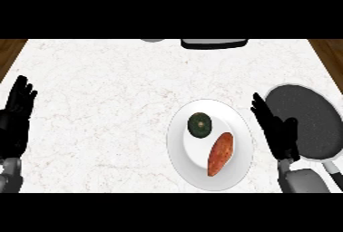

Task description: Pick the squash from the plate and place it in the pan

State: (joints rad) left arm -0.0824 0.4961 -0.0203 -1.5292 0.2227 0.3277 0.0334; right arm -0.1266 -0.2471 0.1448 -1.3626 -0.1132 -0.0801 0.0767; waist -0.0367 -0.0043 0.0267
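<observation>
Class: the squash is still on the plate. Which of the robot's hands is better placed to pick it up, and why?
The right hand. It sits between the plate and the pan, close to the squash. The left hand rests open at the left edge.

Kitchen; marble counter (100, 90); pan (305, 122); plate (184, 154) with vegetables

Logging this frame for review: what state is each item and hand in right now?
squash: on the plate, untouched
sweet potato: lying on the plate beside the squash
plate: on the counter, holding both
pan: empty, right of the plate
right hand: open, between plate and pan
left hand: open, resting at left edge
</observation>
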